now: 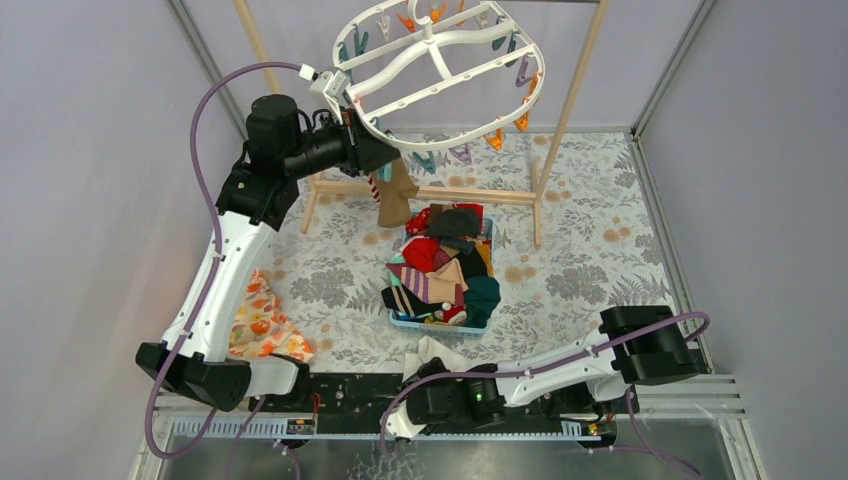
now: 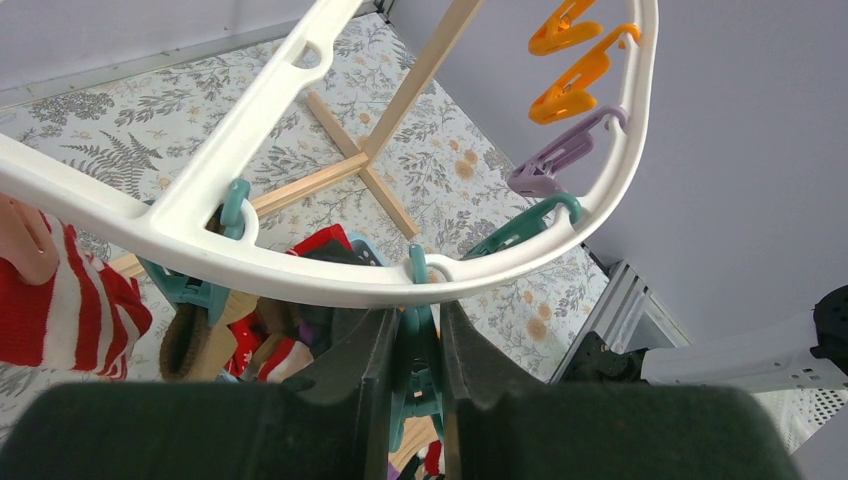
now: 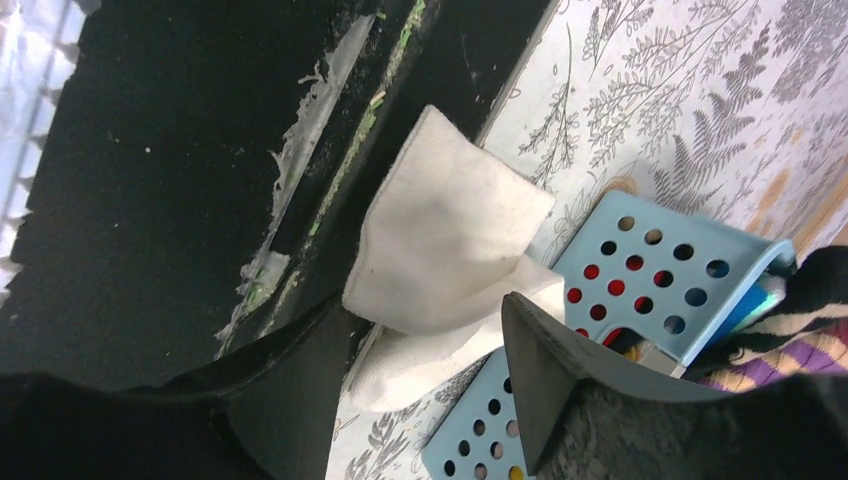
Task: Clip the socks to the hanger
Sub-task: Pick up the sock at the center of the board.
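The white oval hanger hangs at the back from the wooden frame; its rim crosses the left wrist view. My left gripper is raised to the rim and is shut on a teal peg hanging from it. A red-and-white striped sock and a brown sock hang from pegs beside it. My right gripper is low at the near edge, open, its jaws either side of a white sock lying on the cloth. Several more socks fill the blue basket.
The wooden pole frame stands at the back behind the basket. An orange floral cloth lies at the near left by the left arm. The perforated blue basket wall is right beside my right fingers. Grey walls close in both sides.
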`<state>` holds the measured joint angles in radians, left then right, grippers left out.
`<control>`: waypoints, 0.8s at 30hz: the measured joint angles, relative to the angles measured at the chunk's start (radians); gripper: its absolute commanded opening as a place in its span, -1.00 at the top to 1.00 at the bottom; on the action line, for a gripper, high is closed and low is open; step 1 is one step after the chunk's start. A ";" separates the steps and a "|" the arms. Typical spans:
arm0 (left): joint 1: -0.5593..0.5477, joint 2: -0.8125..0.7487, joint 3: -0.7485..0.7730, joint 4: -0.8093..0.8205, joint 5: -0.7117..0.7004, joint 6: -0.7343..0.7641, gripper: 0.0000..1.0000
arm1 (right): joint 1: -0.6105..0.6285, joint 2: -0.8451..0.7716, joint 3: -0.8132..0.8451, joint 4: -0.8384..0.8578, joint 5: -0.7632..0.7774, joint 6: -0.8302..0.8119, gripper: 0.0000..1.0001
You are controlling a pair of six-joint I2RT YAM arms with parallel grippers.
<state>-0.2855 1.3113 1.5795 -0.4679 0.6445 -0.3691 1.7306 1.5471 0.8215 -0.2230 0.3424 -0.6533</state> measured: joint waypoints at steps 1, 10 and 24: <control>0.001 0.000 0.000 0.000 0.001 0.000 0.91 | 0.001 0.005 0.000 0.010 0.005 -0.011 -0.23; 0.007 0.000 0.002 -0.004 0.004 0.002 0.90 | 0.002 0.090 0.001 0.063 -0.003 -0.061 0.53; 0.012 0.000 0.011 -0.010 0.010 0.002 0.89 | -0.237 -0.010 0.175 0.074 -0.179 0.241 1.00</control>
<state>-0.2737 1.3117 1.5902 -0.4774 0.6548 -0.3668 1.4940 1.5368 0.9966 -0.1493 0.1635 -0.4126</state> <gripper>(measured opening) 0.222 0.033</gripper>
